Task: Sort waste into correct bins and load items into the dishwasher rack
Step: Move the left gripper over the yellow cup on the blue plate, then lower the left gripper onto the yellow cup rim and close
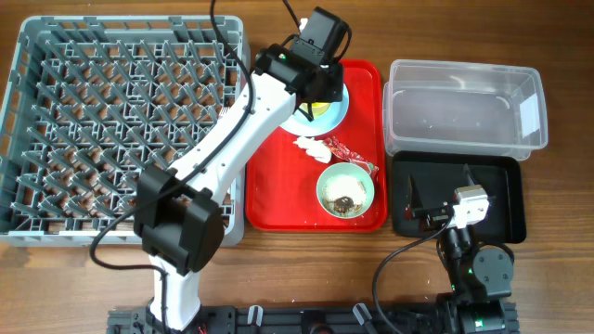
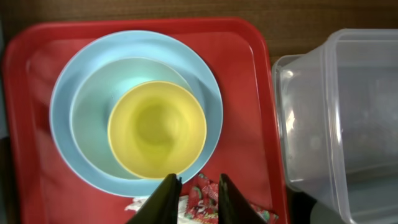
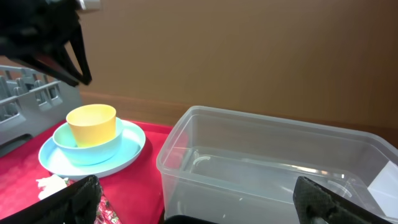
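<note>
Left tool [image 2: 199,180]: jaws nearly together with a narrow gap showing, nothing clamped. It hangs high over the far end of the flat red serving tray [image 1: 278,199]. Right wrist view puts it well above the stack.

Right tool [image 3: 198,185]: fingers wide apart, empty, parked over the shallow black rectangular tray [image 1: 506,199].

Where things are:
- Small yellow cup [image 2: 155,127] sits upright inside a pale green-blue bowl [image 2: 87,106], which sits on the light blue round plate [image 2: 62,124].
- Small shiny red snack wrapper [image 1: 345,151] lies flat on the red tray, just beside the plate rim, touching or nearly touching the crumpled white tissue [image 1: 306,144].
- Second pale bowl [image 1: 345,190], with brown scraps inside, is nearer the front of the tray.
- Clear plastic rectangular tub [image 1: 461,65] looks about empty.
- Large grey pegged rack [image 1: 19,139] has a white utensil at its right side.
- Fork and spoon: can't tell if the white utensil is one of them.

Likely target is the wrapper, since it shows through the jaw gap in the left wrist view. Could be the cup, though.

Handling guess:
- Wrapper: near weightless, thin, crinkly and slick. Pinch a raised fold from straight above. A flat spot will skate away, and a sloppy pinch drags the tissue along.
- Cup: light, stiff, smooth plastic. Take the rim with one finger inside and one outside. It may stick in the bowl and lift it too.
</note>
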